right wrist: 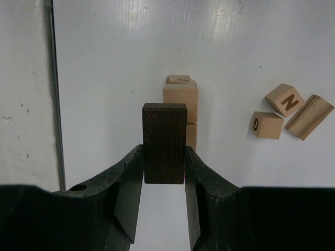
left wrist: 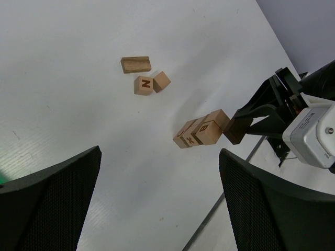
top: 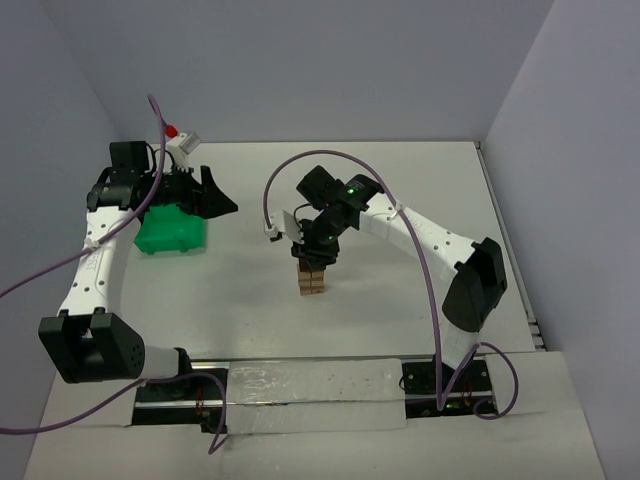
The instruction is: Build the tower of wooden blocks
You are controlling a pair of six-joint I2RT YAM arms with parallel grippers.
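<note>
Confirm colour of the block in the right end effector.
Dark brown with visible grain; the block shows best in the right wrist view.

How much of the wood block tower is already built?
Done: the tower stands a few blocks tall. In hand: the right pincer grips a dark block close to its top. Still to do: an N cube, a second cube and a plank lie loose on the table; the left pincer is open and empty.

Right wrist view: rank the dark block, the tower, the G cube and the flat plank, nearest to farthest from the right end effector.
1. dark block, clamped in the right end effector.
2. tower, just beyond it, centre.
3. G cube, off to the right.
4. flat plank, far right.
</note>
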